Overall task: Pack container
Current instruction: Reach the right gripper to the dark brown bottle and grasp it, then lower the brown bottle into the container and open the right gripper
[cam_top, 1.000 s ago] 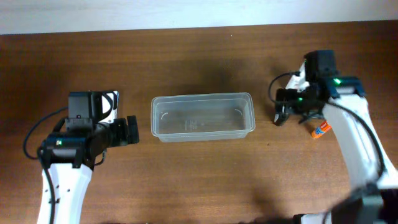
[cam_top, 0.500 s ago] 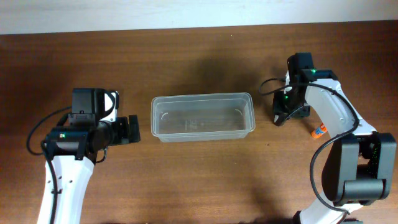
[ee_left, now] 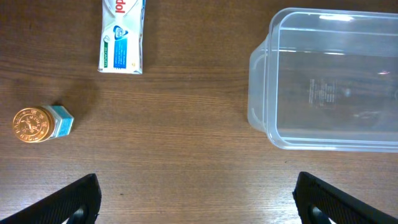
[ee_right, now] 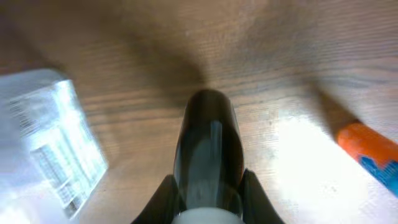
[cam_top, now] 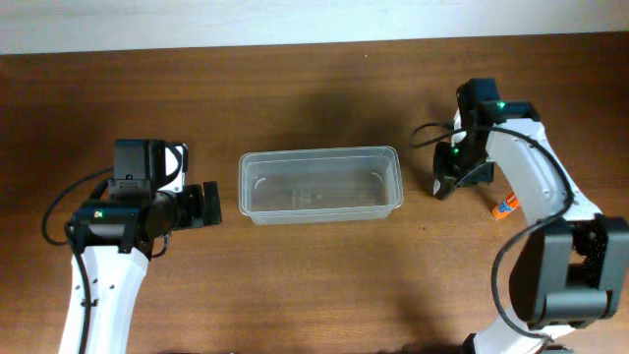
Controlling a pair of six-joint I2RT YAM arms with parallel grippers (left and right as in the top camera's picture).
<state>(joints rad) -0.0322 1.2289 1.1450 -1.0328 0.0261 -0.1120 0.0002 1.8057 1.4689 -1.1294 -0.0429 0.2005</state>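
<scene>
Container (cam_top: pixel 319 185) at overhead frame centre, between both grippers.
Left gripper (ee_left: pixel 199 205) fingers spread; right gripper (cam_top: pixel 443 184) fingers pinch a dark bottle (ee_right: pixel 208 149) just right of the container.

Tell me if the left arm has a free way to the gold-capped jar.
Probably yes: the gold-capped jar lies apart from the toothpaste box and container, and the left tool is open and empty.

One clear container (cam_top: pixel 295 197), one toothpaste box (ee_left: pixel 121 34), one gold-lidded jar (ee_left: pixel 40 122), one dark bottle (ee_right: pixel 208 155), one orange tube (cam_top: pixel 505 206)
</scene>
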